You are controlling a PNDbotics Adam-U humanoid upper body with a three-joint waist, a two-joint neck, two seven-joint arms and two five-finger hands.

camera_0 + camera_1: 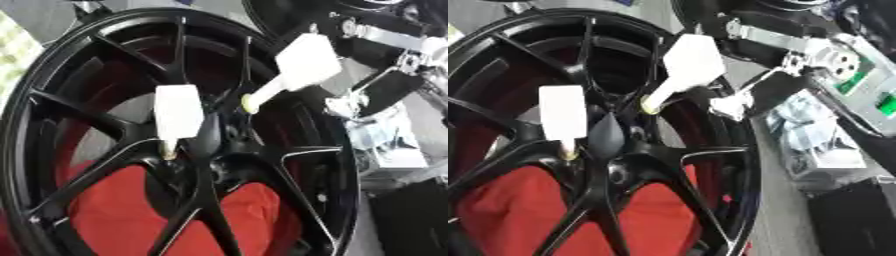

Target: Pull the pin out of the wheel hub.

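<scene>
Pins: one white pin (178, 114) stays seated in the black wheel hub (214, 145); another (302, 65) hangs free, apparently held, though the right hand's (833, 57) fingers are indistinct.

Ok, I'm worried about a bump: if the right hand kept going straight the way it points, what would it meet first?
Probably the black wheel's rim, right beside the right hand; the tilted white pin is held in that hand. Depth is unclear, so it might pass above the rim.
</scene>
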